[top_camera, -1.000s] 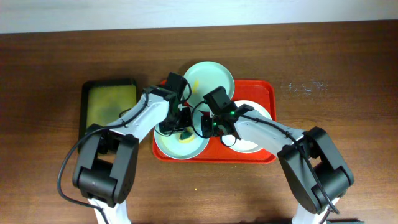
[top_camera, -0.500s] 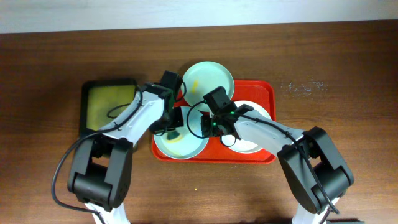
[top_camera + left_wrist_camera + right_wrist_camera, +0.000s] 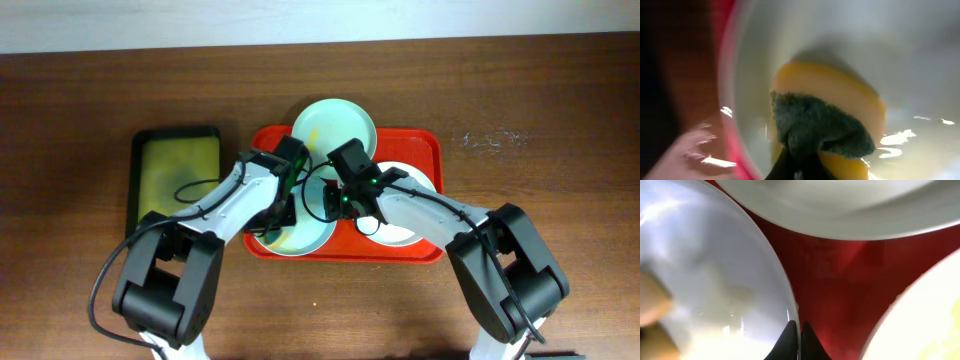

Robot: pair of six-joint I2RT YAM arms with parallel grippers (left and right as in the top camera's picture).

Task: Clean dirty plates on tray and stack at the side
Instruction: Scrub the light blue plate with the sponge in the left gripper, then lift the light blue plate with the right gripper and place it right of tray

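Midway through scrubbing: left fingers [image 3: 796, 167] clenched on a yellow sponge [image 3: 830, 115] with a green scouring face, pressed against the near-left plate [image 3: 312, 236], which lies on the red tray [image 3: 420, 150]. Right fingers [image 3: 796, 340] are pinched shut at that plate's rim, apparently steadying it. Rear plate [image 3: 335, 125] and white plate [image 3: 412, 180] wait alongside on the tray. For a clean result, sweep the sponge in overlapping circles out to the rim, press lightly so the plate cannot tip, and hold the rim grip firm.
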